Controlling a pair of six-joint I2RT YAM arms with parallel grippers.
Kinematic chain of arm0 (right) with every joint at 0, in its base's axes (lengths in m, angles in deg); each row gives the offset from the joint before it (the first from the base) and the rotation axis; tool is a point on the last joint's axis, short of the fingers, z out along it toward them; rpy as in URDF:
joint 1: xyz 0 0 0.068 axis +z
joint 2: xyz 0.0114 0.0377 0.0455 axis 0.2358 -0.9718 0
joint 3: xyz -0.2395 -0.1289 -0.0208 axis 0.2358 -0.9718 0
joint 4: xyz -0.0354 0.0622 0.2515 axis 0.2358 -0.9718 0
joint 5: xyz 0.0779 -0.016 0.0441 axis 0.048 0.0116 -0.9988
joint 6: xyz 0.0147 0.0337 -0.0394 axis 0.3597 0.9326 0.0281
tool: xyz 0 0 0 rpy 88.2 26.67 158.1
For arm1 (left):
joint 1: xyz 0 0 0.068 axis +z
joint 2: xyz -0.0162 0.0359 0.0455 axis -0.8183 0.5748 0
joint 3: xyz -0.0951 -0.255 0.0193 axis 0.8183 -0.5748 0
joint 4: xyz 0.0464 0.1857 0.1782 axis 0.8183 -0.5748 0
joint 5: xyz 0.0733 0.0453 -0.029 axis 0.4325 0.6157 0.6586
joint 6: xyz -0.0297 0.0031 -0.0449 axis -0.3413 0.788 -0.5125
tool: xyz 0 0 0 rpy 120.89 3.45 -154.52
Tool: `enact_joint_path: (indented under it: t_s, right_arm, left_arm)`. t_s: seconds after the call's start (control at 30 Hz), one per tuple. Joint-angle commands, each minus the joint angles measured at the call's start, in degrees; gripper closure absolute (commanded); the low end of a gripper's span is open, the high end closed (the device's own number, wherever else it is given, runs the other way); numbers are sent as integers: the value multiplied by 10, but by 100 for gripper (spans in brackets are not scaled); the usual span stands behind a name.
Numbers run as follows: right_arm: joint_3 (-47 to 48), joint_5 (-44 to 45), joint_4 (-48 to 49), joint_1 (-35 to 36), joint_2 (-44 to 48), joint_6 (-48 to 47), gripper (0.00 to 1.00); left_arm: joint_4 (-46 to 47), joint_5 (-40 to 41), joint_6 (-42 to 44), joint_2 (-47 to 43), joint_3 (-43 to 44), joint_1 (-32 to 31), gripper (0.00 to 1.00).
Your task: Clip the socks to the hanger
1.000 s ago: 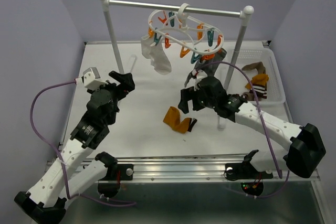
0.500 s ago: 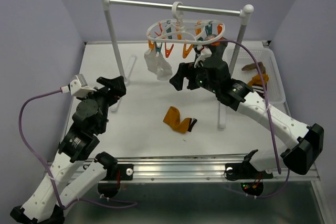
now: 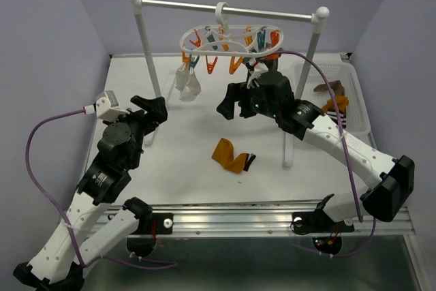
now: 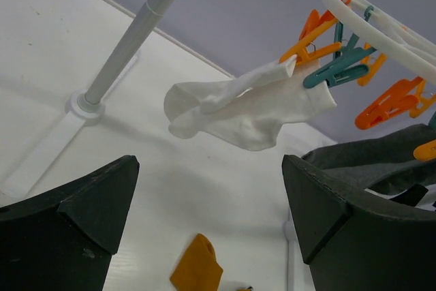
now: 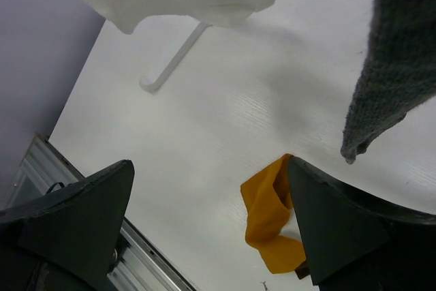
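Up at the top centre of the overhead view, the hanger (image 3: 231, 39) hangs by its hook from the rail stand (image 3: 177, 6), with orange and teal clips dangling under its white ring. One white sock (image 3: 187, 83) is clipped at the hanger's left end. A grey sock (image 5: 402, 52) hangs down the right edge of my right wrist view, though I cannot tell which clip holds it.

My left jaws and my right jaws are both released and grasp nothing. The left jaws sit at left centre of the overhead view, aimed up at the white sock. The right jaws hover just below the hanger, near the middle of the frame.

Next in line, I judge, is the mustard sock (image 3: 228, 155), which lies crumpled on the desk (image 3: 184, 141) at the centre, lower in the frame than my right jaws. The other socks (image 3: 334, 103) lie in the white basket (image 3: 360, 90) at the right edge.

To do this step well, I would bring the right jaws straight down on the mustard sock and pinch it near one end, so a free edge sticks out for the clip. Then I would lift it to an empty clip well apart from the white sock, while the left jaws squeeze that clip open. The hanger looks free to swing on the rail, so I would approach slowly and let the clip bite before I let go
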Motion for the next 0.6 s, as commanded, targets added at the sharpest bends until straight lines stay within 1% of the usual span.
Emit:
enact_joint_path:
  t_s: [0.0,0.13,0.27,0.4,0.5,0.57]
  right_arm:
    - [5,57,9,-2,25,-13,0]
    - [-35,113,14,-2,54,-20,0]
    - [-88,132,21,-2,80,-33,0]
    - [-136,156,20,-2,105,-48,0]
    - [-165,153,22,-2,131,-60,0]
    - [-183,156,22,-2,148,-65,0]
  left_arm:
    - [66,-58,24,34,18,3,1]
    - [108,-123,55,78,31,3,1]
    - [123,-119,69,114,51,4,1]
    - [165,-118,85,119,61,3,1]
    - [191,-136,106,131,71,3,1]
    - [210,-173,128,147,82,4,1]
